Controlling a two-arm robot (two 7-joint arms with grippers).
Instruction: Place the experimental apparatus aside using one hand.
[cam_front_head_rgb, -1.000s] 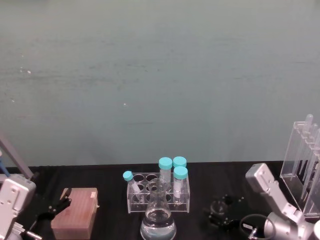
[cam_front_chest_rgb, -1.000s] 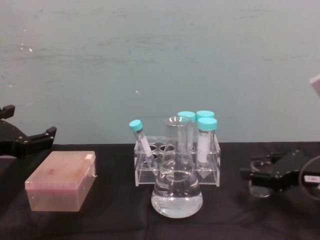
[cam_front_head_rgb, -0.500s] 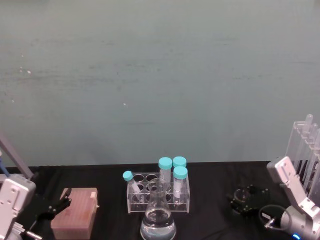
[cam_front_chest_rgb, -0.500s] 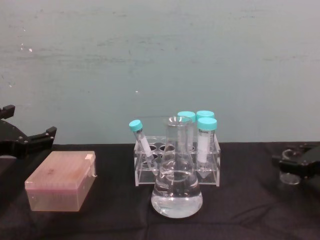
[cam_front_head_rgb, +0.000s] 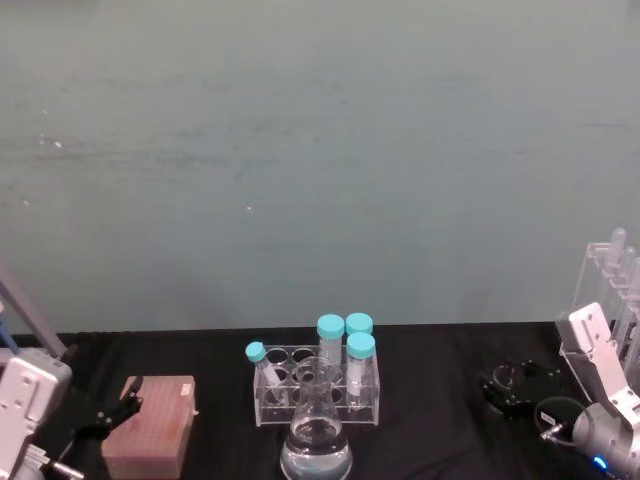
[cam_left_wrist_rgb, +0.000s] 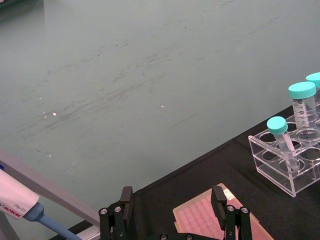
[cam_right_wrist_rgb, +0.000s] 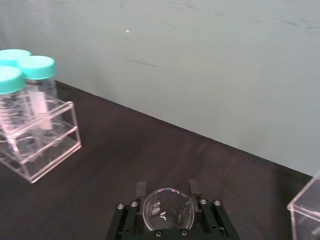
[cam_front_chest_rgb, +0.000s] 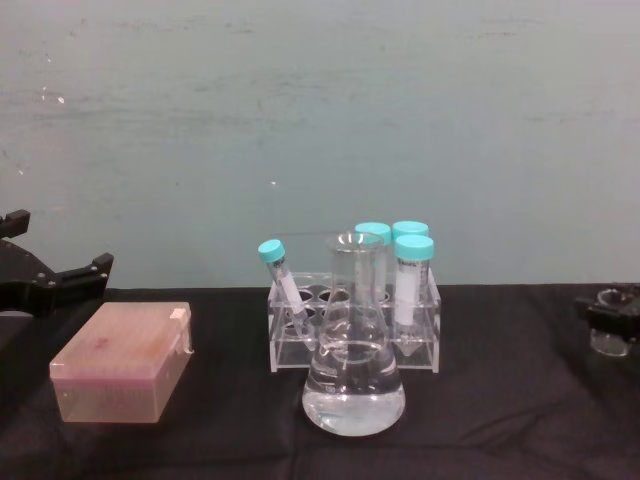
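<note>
Holding the small glass beaker (cam_right_wrist_rgb: 167, 210) clamped between its fingers, the right gripper (cam_right_wrist_rgb: 167, 192) sits at the table's (cam_front_chest_rgb: 500, 420) right side, near the tall acrylic tube rack (cam_front_head_rgb: 612, 280). I see the conical flask (cam_front_chest_rgb: 354, 372) near centre. The left gripper (cam_left_wrist_rgb: 172, 202) hangs spread wide by the pink tip box (cam_front_chest_rgb: 122, 360), left.

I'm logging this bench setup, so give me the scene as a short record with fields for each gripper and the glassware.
right gripper: shut on the small beaker, far right, near the tall acrylic rack
left gripper: open, parked by the pink box at the left
conical flask: centre front, upright, clear liquid inside
tube rack: behind the flask, four teal-capped tubes, one tilted
</note>
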